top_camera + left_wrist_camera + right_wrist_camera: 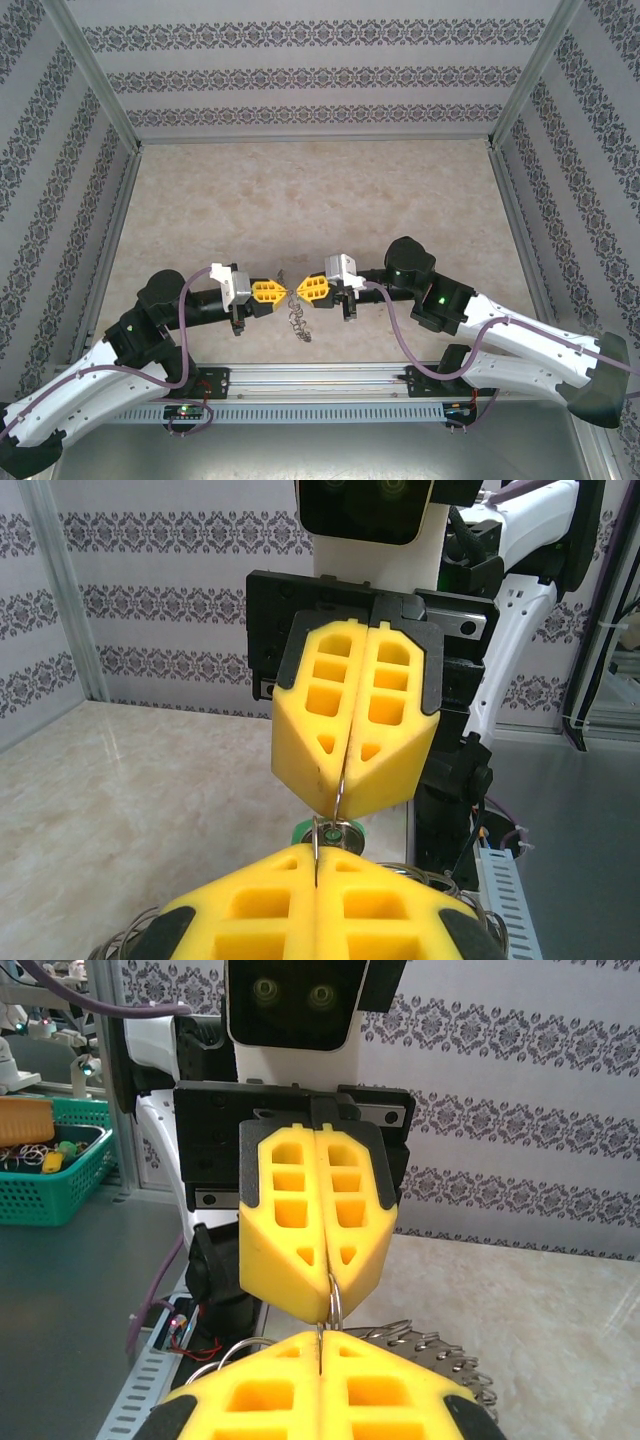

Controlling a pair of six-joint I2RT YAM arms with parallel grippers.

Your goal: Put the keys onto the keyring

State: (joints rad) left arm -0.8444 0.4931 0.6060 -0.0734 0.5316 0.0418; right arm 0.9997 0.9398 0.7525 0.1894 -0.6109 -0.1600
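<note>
Left end effector [281, 291] and right end effector [301, 289] meet tip to tip, both clamped on the keyring [298, 322], which dangles at 6 o'clock over the counter [320, 190]. At 9 o'clock in the right wrist view, a basket [55, 1203] holds an orange block [22, 1120] and rings [18, 1157].

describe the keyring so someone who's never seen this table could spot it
Find the beige marbled table and, at its near edge, the spot where the two yellow jaws meet tip to tip. The keyring dangles just below that spot: a small, thin, grey metal tangle, unlike the thick purple cables nearby.
</note>
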